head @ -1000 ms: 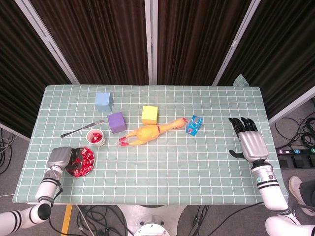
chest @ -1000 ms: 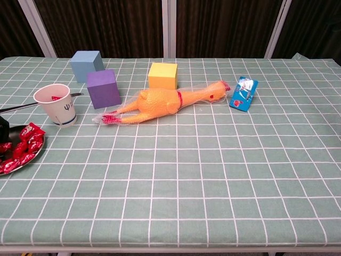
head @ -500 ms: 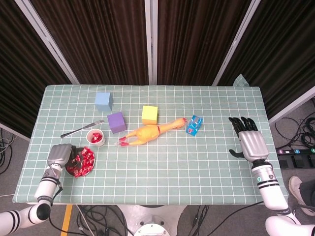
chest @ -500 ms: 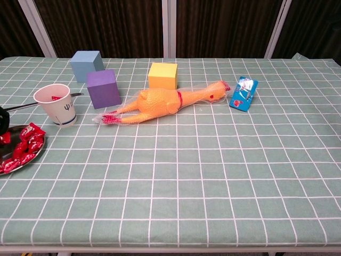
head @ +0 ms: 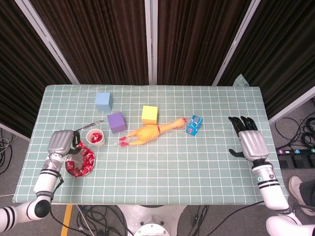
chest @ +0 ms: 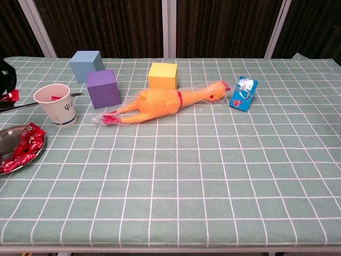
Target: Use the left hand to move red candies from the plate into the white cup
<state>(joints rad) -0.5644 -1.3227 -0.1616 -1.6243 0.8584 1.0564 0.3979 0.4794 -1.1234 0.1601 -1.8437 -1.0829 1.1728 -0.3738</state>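
The plate of candies is sitting near the desk's front-left corner. The left hand has risen off it and is seemingly pinching one candy just left of the cup, whose marking looks like a ψ. The right hand is hovering open, fingers spread, by the right edge.

A red candy hangs beside the white cup, above the plate.

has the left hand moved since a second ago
Yes. The left hand has lifted off the plate toward the cup, holding a red candy.
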